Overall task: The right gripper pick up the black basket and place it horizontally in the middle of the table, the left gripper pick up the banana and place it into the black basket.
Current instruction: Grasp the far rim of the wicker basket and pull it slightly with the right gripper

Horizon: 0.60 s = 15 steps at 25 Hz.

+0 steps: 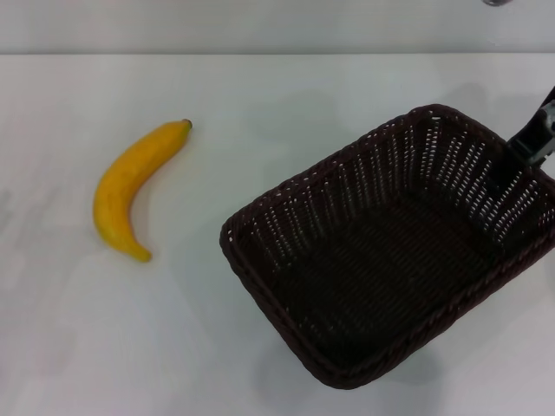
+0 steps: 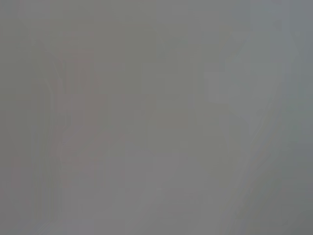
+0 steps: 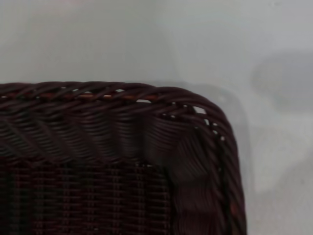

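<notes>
There is one banana, one basket and one claw to count on the flat white matte table. Start on the left: the curved, smooth yellow-orange banana lies flat on the table, well apart from the basket, out past its left end. It is bent like a smile turned sideways, with a small dark stem tip at its far end and a rounded yellow tip at its near end. Its skin looks smooth and a little shiny. To the right of it is the big dark brown-black woven wicker basket, shaped like a box with rounded corners. It sits at a slant, not straight across. Its sloping sides are full of little holes in rows, its floor is tightly woven, and nothing is inside it. A thick braided rim runs all the way round the top. In the right wrist view one rounded corner of the basket shows close up, with twisted strands like rope. At the basket's far right corner is the dark grey-black right gripper, right at the rim. I cannot tell if its claw is wide, narrow or holding the rim. The left wrist view shows only plain grey.
</notes>
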Motion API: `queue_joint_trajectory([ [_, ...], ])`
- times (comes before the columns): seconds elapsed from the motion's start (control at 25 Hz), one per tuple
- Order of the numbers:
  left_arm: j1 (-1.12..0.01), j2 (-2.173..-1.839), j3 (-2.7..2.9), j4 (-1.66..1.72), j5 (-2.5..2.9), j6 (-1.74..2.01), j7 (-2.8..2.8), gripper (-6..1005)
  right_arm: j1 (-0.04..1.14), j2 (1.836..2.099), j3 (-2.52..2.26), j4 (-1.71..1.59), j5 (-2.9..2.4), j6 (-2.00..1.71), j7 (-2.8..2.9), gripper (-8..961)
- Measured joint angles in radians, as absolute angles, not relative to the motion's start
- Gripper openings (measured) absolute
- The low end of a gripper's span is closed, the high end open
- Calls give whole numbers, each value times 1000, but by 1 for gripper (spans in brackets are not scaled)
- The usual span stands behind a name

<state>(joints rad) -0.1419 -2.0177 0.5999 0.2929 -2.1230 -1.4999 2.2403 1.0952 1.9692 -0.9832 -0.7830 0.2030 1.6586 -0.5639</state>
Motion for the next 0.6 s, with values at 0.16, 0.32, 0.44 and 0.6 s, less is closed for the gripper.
queue_joint_trajectory([
  [0.16,-150,-2017,601,293,-2117,-1496,2244,862,1102,1980,-987,-787,196,1666,-558,763],
  [0.32,-155,-2009,600,293,-2110,-1486,2257,862,1104,1995,-988,-789,185,1676,-525,575],
  [0.44,-155,-2007,595,293,-2110,-1482,2282,862,1099,2002,-985,-819,183,1686,-473,454],
  [0.6,-151,-2007,589,294,-2118,-1481,2342,862,1095,2005,-976,-844,185,1717,-380,353],
])
